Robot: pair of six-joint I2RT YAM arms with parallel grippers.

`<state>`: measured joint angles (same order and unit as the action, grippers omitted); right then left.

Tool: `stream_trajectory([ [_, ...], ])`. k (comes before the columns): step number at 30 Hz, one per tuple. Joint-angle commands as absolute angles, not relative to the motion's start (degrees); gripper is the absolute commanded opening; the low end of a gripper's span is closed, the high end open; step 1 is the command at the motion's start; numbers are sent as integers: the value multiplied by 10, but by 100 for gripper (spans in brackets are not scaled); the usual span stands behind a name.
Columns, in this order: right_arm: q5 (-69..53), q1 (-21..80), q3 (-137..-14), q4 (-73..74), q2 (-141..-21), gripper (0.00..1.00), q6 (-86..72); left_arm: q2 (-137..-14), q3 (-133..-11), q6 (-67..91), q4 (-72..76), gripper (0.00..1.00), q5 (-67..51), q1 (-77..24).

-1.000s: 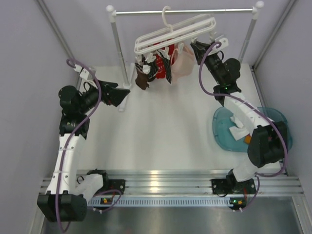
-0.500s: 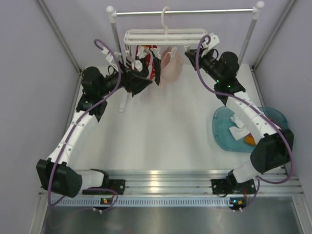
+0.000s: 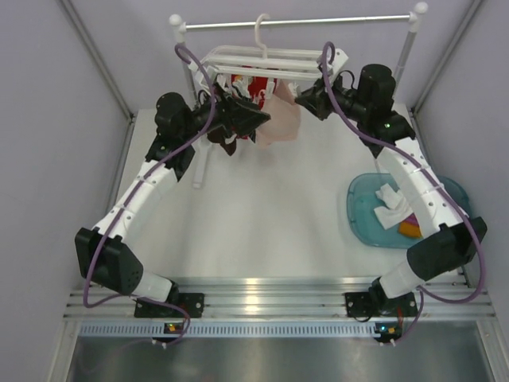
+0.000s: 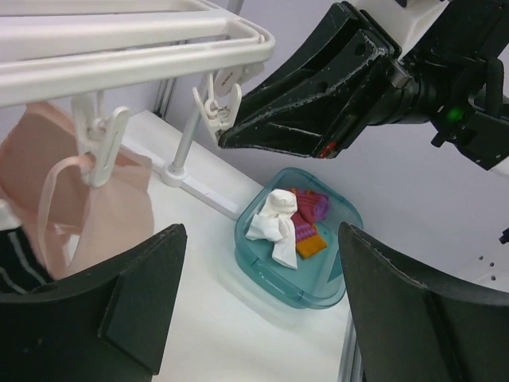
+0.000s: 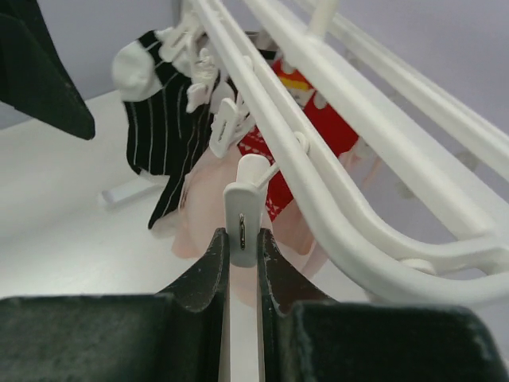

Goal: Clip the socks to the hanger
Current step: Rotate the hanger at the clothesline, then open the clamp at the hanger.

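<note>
A: What is the right gripper (image 5: 241,243) doing?

B: Its fingers are pressed together on a white clip (image 5: 241,199) that dangles from the hanger (image 5: 350,231). One end of the clip pokes out past the fingertips. The left gripper (image 4: 262,231) hangs close by, jaws wide apart, nothing between them.

A: And the socks?

B: A pink sock (image 4: 103,207), a striped sock (image 5: 171,151) and a red sock (image 5: 326,127) hang clipped under the hanger. It hooks on the rail (image 3: 318,20) above the far edge of the table (image 3: 262,215). A white sock (image 4: 274,223) lies with magenta and orange ones in a teal tray (image 4: 318,282) by the table's right edge.

A: How will they handle?

B: Light, limp and not fragile, I'd judge. Best pinched at the cuff, so a firm double layer goes into the clip. The clip looks like stiff sprung plastic. The hanger can swing on its hook, so it probably needs steadying.

A: Any writing?

B: None legible. The red sock has a white and yellow pattern, too small to read.
</note>
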<state>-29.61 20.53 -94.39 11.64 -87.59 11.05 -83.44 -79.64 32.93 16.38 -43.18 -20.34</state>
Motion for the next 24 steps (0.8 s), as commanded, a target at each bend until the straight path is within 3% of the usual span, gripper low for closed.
stream_trajectory([
  [1, -360, 218, -1000, 233, -893, 0, 157, -831, -824, 330, 205, 82, -421, -209],
  [4, -349, 214, -1036, 261, -910, 0, 162, -828, -820, 330, 204, 82, -415, -209],
  [11, -320, 221, -950, 119, -869, 0, 119, -852, -836, 411, 238, 81, -405, -212],
  [24, -286, 242, -943, 89, -865, 0, 101, -939, -932, 465, 175, 64, -335, -257],
])
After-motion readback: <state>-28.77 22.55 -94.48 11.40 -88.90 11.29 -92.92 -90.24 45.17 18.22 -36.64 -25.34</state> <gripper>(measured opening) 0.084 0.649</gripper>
